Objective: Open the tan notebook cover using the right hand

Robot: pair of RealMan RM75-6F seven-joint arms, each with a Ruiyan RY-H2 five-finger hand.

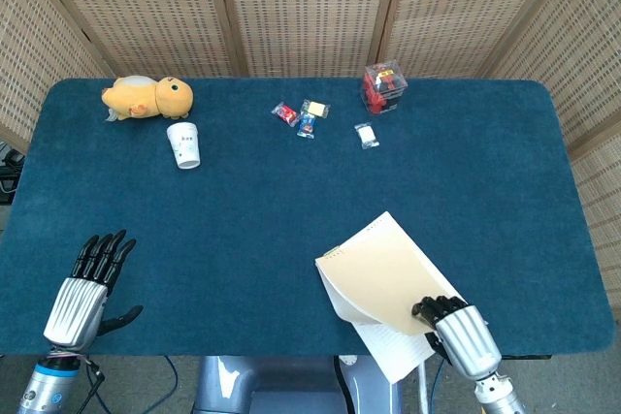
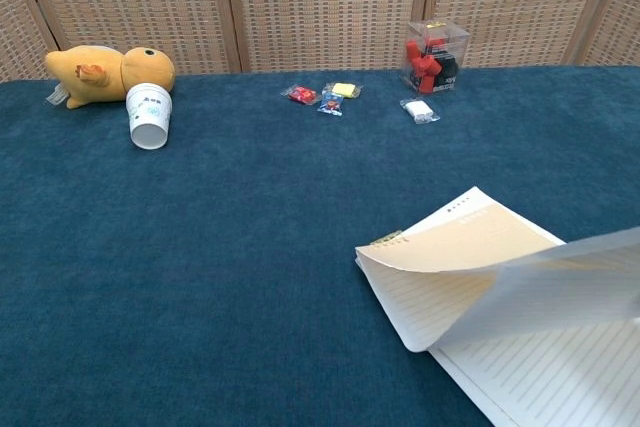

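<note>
- The right hand (image 1: 456, 322) sits at the near edge of the table (image 1: 466, 181), fingers curled over the near corner of the tan notebook cover (image 1: 380, 273) — it grips the cover and holds it lifted off the pages.
- The cover bows upward from the spine side at the notebook's left; in the chest view its underside (image 2: 560, 282) arches over the lined page (image 2: 530, 367), which lies flat on the blue cloth.
- The notebook (image 1: 388, 336) lies just in front of the right hand, angled, with its near corner hanging past the table's near edge.
- The left hand (image 1: 89, 283) rests well apart at the near left of the table, fingers extended and spread, holding nothing.
- Toward the far side lie a white paper cup (image 1: 183, 144) on its side and, just beyond it, a yellow plush toy (image 1: 147, 97).
- Near the far middle — a few small wrapped candies (image 1: 301, 115), a small white packet (image 1: 366, 135), and a clear box (image 1: 384, 86) with red pieces inside.
</note>
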